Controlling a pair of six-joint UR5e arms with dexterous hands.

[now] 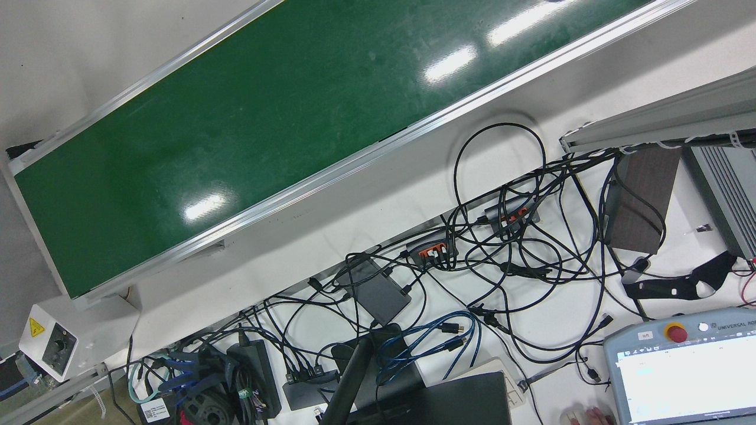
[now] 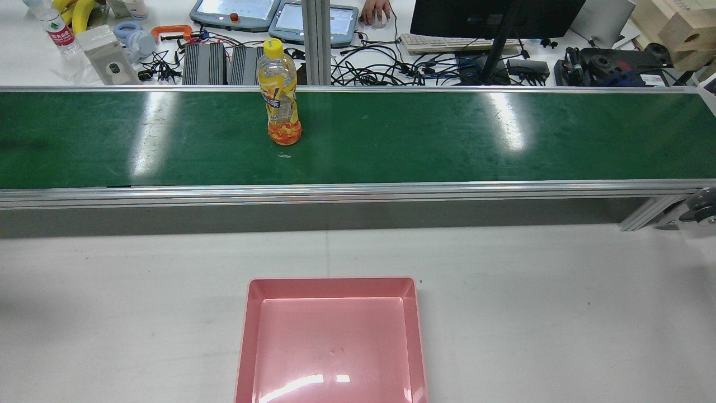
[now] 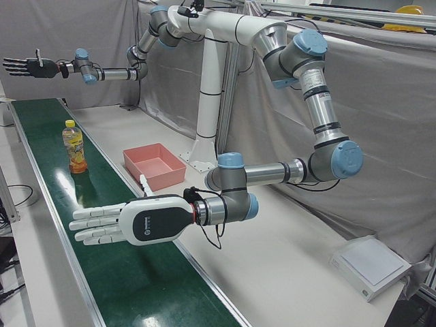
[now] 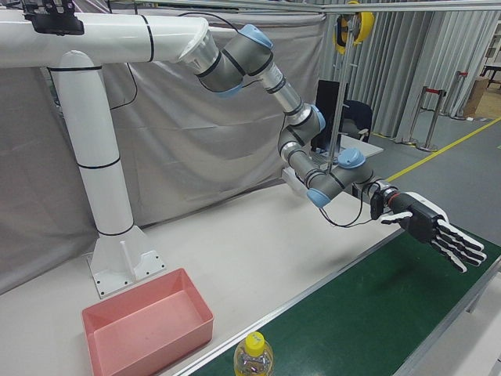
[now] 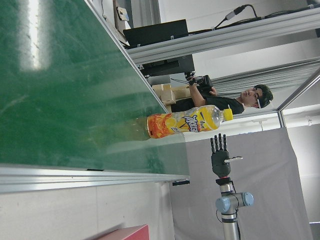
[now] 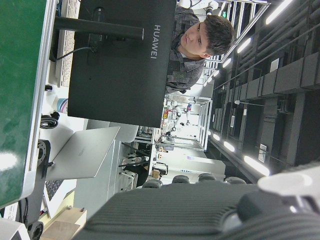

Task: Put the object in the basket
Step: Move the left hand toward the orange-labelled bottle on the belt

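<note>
Rear view, nearest item: the pink basket [image 2: 333,280] is lying on the white worktop [image 2: 559,313]. It is a shallow, glossy, square-cornered plastic tray, and its near edge is being cut off by the frame.

Beyond it the green conveyor belt [image 2: 447,140] is running across the view between aluminium rails, its surface scuffed and reflecting the ceiling lights. The bottle [image 2: 279,101] is standing upright on the far half of the belt, left of the basket's line and well apart from it. It is clear plastic with a yellow cap and a yellow and orange label. The right-front view is showing only its cap and shoulder.

In the left-front view the left hand [image 3: 122,223] is hovering flat over the belt, fingers spread, holding nothing. Past the bottle, the right hand [image 3: 27,67] is reaching out level, likewise spread and holding nothing.

The right hand view is showing a blurred grey ribbed mass along its lower edge, which cannot be identified.
</note>
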